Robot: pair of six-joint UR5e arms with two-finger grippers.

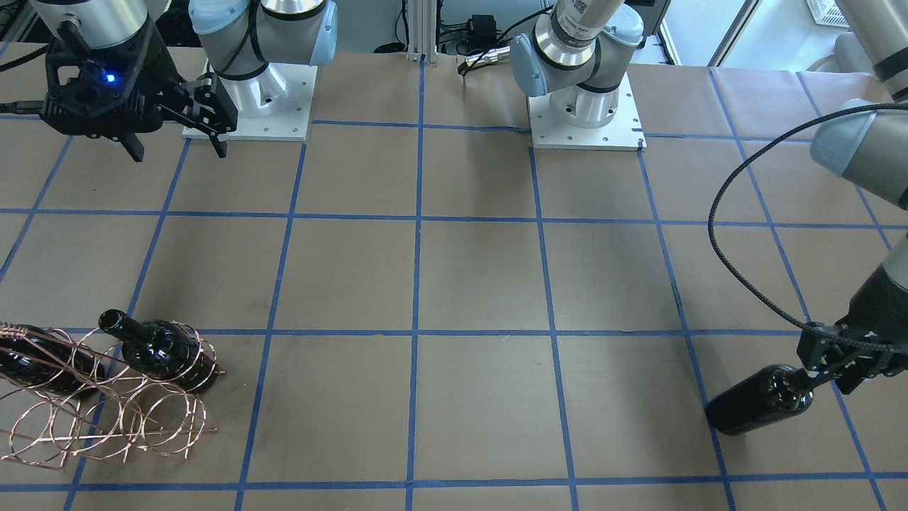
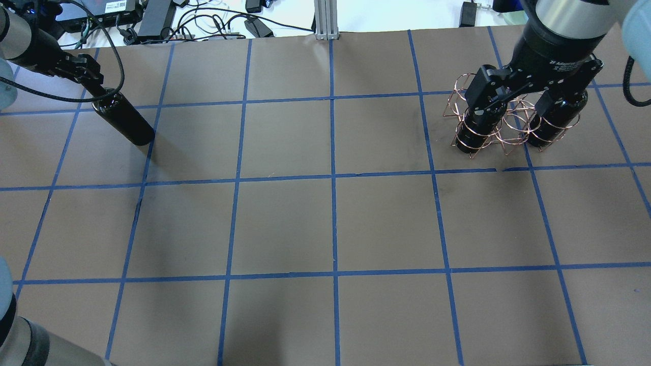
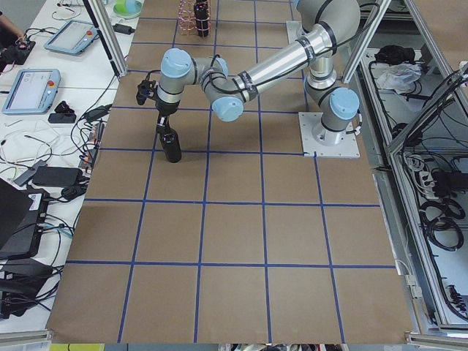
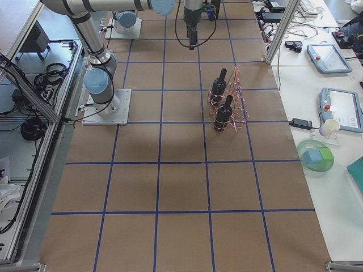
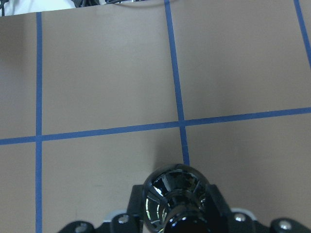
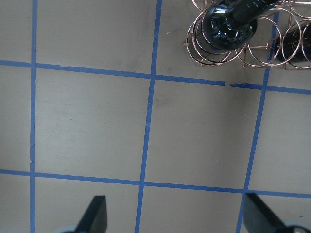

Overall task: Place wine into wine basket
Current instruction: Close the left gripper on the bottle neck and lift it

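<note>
- Overhead exterior: the left hand [image 2: 95,86] is closing around the neck of a dark bottle [image 2: 126,121] at the far left of the desk [image 2: 330,223]. The right hand [image 2: 516,104], fingers spread, hangs over bare desk beside the copper wire rack [image 2: 508,133] at the far right. The rack holds two other bottles [image 2: 469,136].
- Exterior front-facing: the bottle being gripped is well apart from the rack, with the width of the desk between them. The right hand holds nothing.
- Exterior left: the bottle being gripped is upright, neck up. I cannot tell whether its base touches the desk.
- Left wrist-mounted: the hand is closing on the neck from both sides.
- Right wrist-mounted: the fingertips [image 6: 95,213] are wide apart with bare desk between them.
</note>
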